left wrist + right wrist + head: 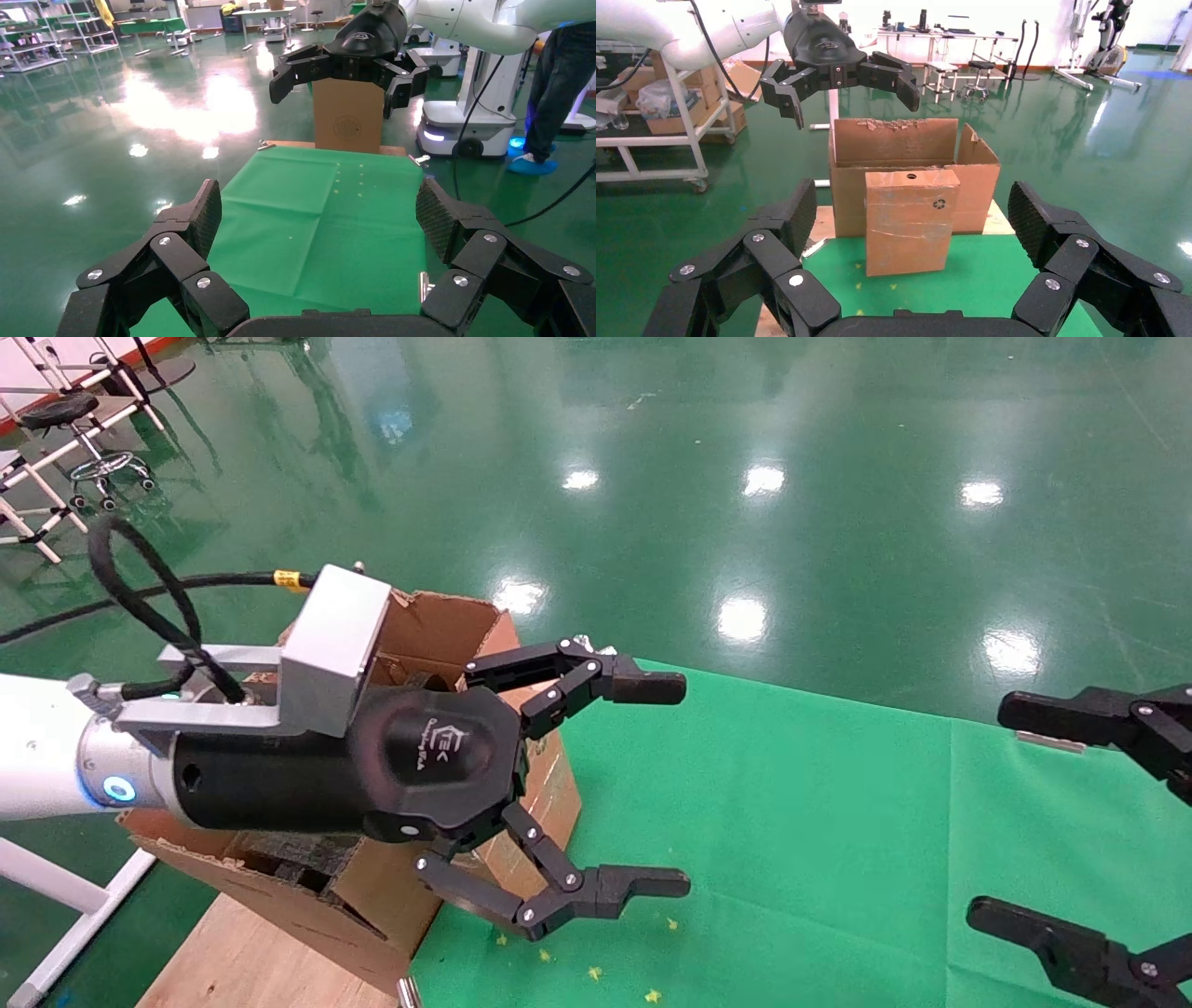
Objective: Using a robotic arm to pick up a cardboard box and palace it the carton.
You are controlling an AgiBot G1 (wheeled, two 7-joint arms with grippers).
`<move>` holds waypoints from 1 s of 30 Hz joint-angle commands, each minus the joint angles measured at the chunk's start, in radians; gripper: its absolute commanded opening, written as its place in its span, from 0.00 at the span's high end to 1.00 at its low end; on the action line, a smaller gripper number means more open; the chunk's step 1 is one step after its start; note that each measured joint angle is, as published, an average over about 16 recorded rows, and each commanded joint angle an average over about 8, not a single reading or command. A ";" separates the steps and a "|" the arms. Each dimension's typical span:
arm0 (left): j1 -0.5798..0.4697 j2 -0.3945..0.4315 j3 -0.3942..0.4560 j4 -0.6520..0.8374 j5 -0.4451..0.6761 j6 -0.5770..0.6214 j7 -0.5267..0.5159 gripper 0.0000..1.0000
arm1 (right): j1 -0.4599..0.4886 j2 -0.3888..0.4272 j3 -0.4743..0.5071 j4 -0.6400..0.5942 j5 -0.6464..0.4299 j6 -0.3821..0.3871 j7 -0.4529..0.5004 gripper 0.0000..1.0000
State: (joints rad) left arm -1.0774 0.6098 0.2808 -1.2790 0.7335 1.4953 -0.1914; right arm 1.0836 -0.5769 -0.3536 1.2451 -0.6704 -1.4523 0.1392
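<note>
Robotic arm: the white and silver robotic arm is seen on the robot's left in the head view, with a silver camera block and a black cable on its black wrist.
Left gripper: the left gripper is held above the near edge of the carton and over the green cloth, and nothing is held in it.
Left jaws: the jaws are spread wide open, one finger high and one low in the head view.
Right gripper: the right gripper is seen at the right edge of the head view, above the green cloth; its jaws are also spread apart and empty.
Cardboard box: the cardboard box is stood upright on the green cloth, just in front of the carton, with clear tape strips, a round hole near its top and a small recycling mark shown on its face; whether it touches the carton cannot be told.
Carton: the carton is placed at the end of the table, its torn-edged flaps raised, beneath the left gripper.
Table: the table is covered by the green cloth, with bare wood left under the carton.
Floor: a glossy green floor is seen beyond the table.
</note>
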 commanded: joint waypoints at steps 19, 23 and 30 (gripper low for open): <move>-0.172 -0.124 0.108 -0.028 0.283 -0.043 -0.317 0.00 | 0.000 0.000 0.000 0.000 0.000 0.000 0.000 1.00; -0.214 -0.150 0.141 -0.048 0.366 -0.042 -0.425 0.00 | 0.000 0.000 0.000 0.000 0.000 0.000 0.000 1.00; -0.256 -0.169 0.174 -0.064 0.437 -0.030 -0.533 0.00 | 0.000 0.000 0.000 0.000 0.000 0.000 0.000 1.00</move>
State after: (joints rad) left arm -1.3276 0.4436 0.4510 -1.3372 1.1608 1.4647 -0.7074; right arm 1.0836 -0.5768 -0.3537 1.2449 -0.6704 -1.4521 0.1391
